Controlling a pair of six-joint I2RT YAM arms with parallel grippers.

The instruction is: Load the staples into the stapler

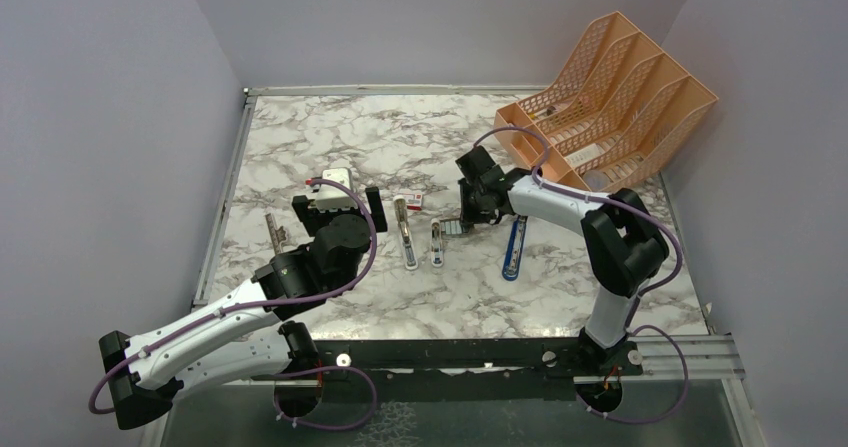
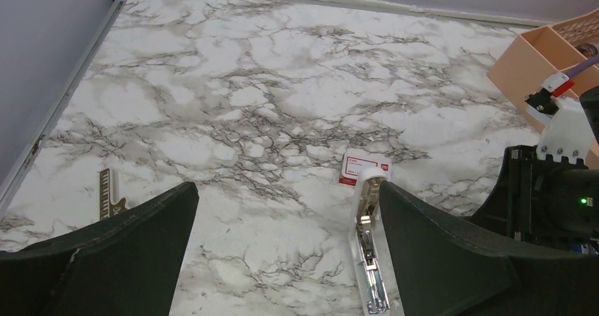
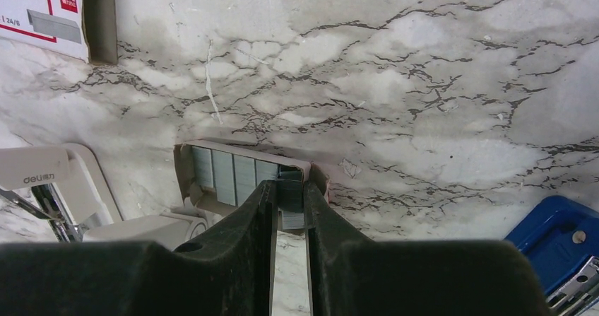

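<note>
My right gripper (image 1: 466, 223) is lowered onto a small open cardboard tray (image 3: 185, 169) that holds several grey strips of staples. In the right wrist view the gripper (image 3: 288, 190) is shut on the rightmost block of staples (image 3: 290, 201), which is still at the tray's right end. The white stapler (image 1: 405, 233) lies open with its silver channel up, left of the tray. My left gripper (image 1: 338, 208) is open and empty. In the left wrist view (image 2: 289, 213) the stapler (image 2: 369, 252) lies just inside its right finger.
A red-and-white box (image 1: 411, 203) lies at the stapler's far end. A shorter white piece (image 1: 437, 245) lies beside the tray. A blue-and-black tool (image 1: 514, 248) is to the right. An orange file rack (image 1: 610, 97) stands back right. A small toothed metal piece (image 1: 275, 233) lies left.
</note>
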